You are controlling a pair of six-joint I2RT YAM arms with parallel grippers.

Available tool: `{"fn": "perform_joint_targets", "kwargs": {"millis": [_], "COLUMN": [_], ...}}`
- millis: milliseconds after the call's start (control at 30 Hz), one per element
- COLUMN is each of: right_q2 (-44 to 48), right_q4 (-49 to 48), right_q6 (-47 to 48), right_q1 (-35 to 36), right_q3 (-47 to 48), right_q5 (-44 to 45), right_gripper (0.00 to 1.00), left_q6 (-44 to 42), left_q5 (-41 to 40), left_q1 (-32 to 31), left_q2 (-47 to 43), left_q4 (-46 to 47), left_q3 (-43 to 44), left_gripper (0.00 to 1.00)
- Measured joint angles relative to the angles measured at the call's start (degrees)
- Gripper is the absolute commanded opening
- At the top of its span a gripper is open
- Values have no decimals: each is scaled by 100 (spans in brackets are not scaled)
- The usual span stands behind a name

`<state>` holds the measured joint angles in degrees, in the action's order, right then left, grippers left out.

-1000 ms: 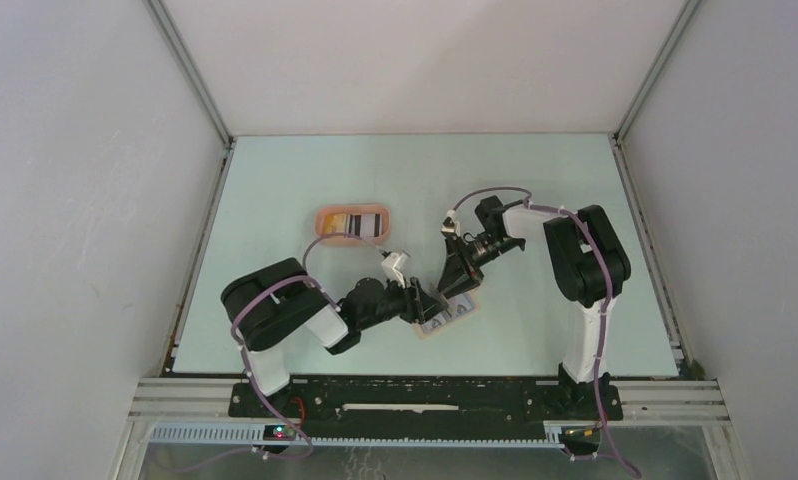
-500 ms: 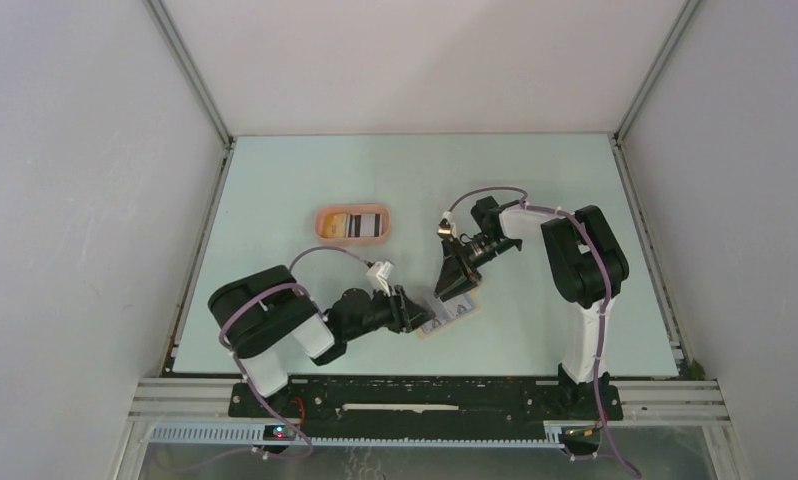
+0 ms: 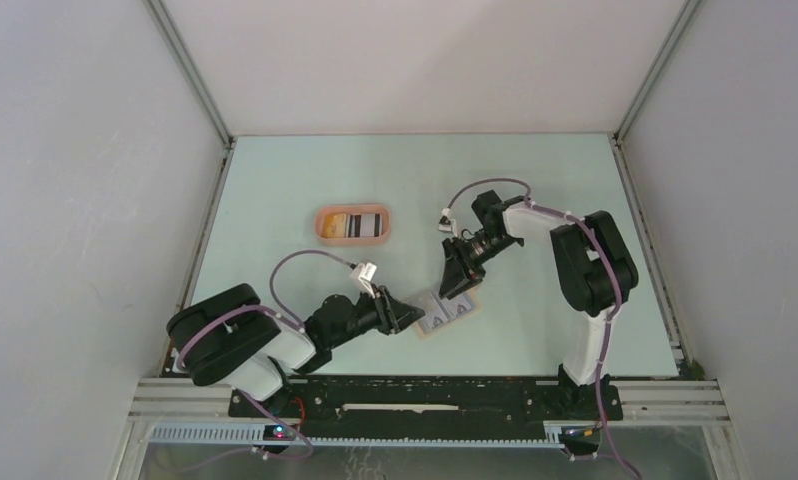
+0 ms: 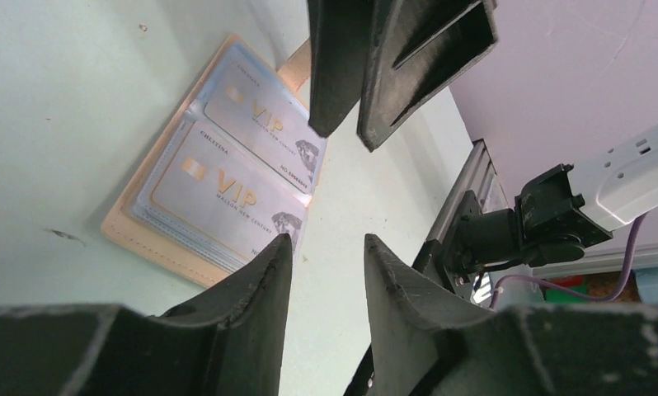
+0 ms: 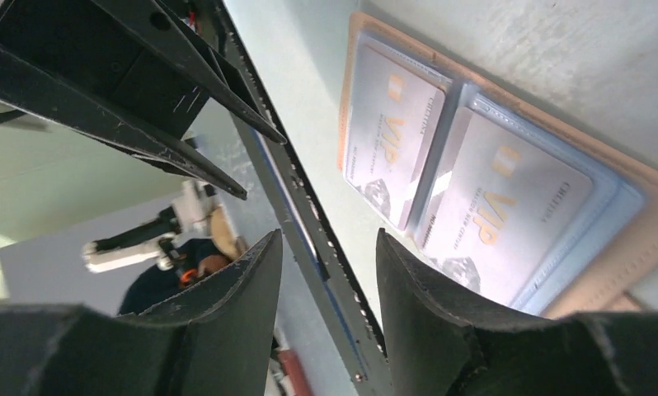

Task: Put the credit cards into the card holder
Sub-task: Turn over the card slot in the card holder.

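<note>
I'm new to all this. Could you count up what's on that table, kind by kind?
Silver cards showing in the holder: 2
Card holder, lying open: 1
Orange tray: 1 (the cards inside are too small to count)
Robot arms: 2
Total: 6

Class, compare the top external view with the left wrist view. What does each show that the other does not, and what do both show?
Only the top external view: the peach tray with loose cards in it. Only the left wrist view: the VIP lettering on two silver cards tucked in clear sleeves. Both: the open card holder lying on the table, with the right gripper close to it.
</note>
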<state>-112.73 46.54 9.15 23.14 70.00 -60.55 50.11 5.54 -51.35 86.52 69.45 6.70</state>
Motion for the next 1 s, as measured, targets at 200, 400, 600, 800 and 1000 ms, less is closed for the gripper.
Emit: {"fn": "perform_joint_targets", "kwargs": {"millis": [200,400,600,800,1000], "right_q2": [817,905,647,452,297], "right_q4": [-20,-15,-17,-24,-24], "right_q6": [125,184,188,188,184], "right_q1": [20,37,70,114,144], "right_q3": [0,-2,-2,-7,-7], "right_q5": [973,1720,2114,2356,2496], "right_gripper": [54,53,53,53,53], "left_q6": [-52,-234,-365,-363,-363], "left_q5": [24,70,68,63,37], "left_q1": [-17,-66,-76,-83,-87], "left_q2": [-118,208,1010,1543,1615], "left_q4": [-437,-837,-944,-815,-734], "left_q3": [173,907,1384,1478,1488], "left_gripper": [37,33,33,33,33]}}
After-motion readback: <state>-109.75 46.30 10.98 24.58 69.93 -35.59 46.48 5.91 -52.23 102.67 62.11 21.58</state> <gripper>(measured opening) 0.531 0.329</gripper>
